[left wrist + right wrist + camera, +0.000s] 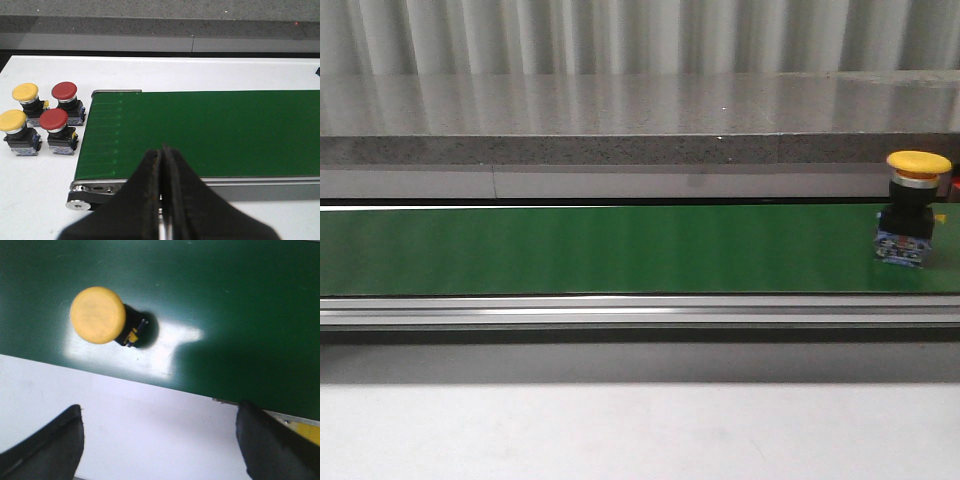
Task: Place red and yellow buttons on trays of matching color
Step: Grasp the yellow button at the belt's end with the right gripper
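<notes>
Right gripper [160, 440] spread above yellow button [97, 315], green belt [225, 300], tray perhaps beyond

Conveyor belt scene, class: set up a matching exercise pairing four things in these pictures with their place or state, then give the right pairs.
Column 1
1. yellow button alone
2. two red buttons
3. left gripper
4. right gripper

Column 2
A. shut, holding nothing
B. open, above the belt's edge
C. standing on the green conveyor belt
D. on the white table beside the belt's end, with two yellow ones

Pairs: 1-C, 2-D, 3-A, 4-B
</notes>
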`<state>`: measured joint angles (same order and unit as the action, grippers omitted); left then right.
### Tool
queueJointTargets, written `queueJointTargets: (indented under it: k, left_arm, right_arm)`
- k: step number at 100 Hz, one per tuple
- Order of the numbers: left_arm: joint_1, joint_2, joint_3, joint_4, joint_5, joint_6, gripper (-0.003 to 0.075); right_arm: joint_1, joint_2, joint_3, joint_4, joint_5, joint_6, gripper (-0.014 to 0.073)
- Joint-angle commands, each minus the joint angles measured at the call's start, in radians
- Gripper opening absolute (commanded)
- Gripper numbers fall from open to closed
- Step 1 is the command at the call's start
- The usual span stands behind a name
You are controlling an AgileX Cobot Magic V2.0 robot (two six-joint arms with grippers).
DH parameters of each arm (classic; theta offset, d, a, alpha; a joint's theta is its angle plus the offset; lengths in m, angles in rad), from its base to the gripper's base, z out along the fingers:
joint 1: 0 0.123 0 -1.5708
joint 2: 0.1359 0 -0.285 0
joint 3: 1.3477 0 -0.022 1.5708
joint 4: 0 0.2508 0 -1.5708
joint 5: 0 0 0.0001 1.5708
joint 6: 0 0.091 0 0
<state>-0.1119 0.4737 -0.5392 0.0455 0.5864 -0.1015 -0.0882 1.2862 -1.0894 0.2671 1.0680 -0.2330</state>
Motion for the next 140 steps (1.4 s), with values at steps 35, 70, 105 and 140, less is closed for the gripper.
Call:
queueJointTargets:
  k: [35,70,105,140]
  left_arm:
    - [-0.006,0.006,-0.028,-0.008,-0.072,-0.003,-0.0020]
    - [-0.006,0.006,-0.028,-0.008,-0.072,-0.003,-0.0020]
    - [-0.006,0.006,-0.028,-0.008,-0.072,-0.003,-0.0020]
    - [-0.006,0.006,-0.028,-0.008,-0.072,-0.003,-0.0020]
  right_arm:
    - [0.044,0.153,-0.028,-0.020,-0.175,-0.018,0.0616]
    - [0.044,0.191,-0.031,-0.015,-0.266,-0.018,0.0574]
    - [0.043,0.188,-0.031,-0.016,-0.259,-0.010,0.0193]
    - [-0.168,0.060,-0.031,-0.157,-0.232,0.169,0.0193]
